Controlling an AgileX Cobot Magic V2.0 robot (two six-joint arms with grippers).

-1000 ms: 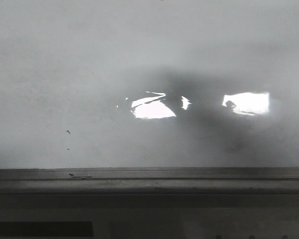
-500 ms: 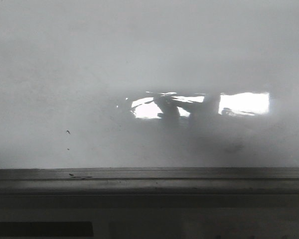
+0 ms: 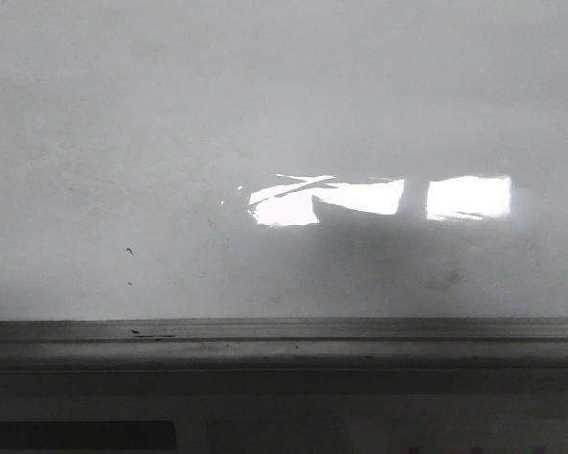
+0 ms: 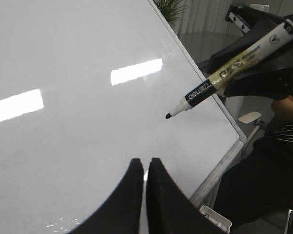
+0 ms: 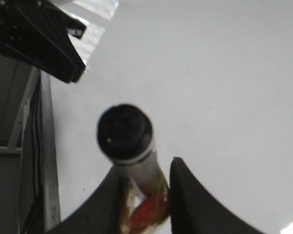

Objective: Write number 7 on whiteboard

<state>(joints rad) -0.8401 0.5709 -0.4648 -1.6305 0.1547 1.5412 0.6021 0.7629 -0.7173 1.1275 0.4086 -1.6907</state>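
The whiteboard (image 3: 265, 113) fills the front view, glossy white with bright glare (image 3: 360, 199) and a grey metal bottom frame (image 3: 284, 340). No number 7 shows on it, only tiny black specks (image 3: 130, 251). Neither gripper is in the front view. My left gripper (image 4: 145, 163) is shut and empty, above the whiteboard (image 4: 78, 97). My right gripper (image 5: 146, 170) is shut on a black-tipped marker (image 5: 126, 131). In the left wrist view the marker (image 4: 224, 75) slants down toward the board, with its tip (image 4: 168, 116) up in the air, clear of the surface.
The board's metal edge (image 4: 219, 165) runs diagonally in the left wrist view, with a white bracket (image 4: 215, 219) at its corner. A person in dark clothes (image 4: 283, 126) and a plant (image 4: 173, 7) are beyond it. A black arm part (image 5: 39, 34) is near the board's frame (image 5: 49, 161).
The dark arm shadow and reflection that covered the middle of the glare has cleared away. The bright patches now show wider.
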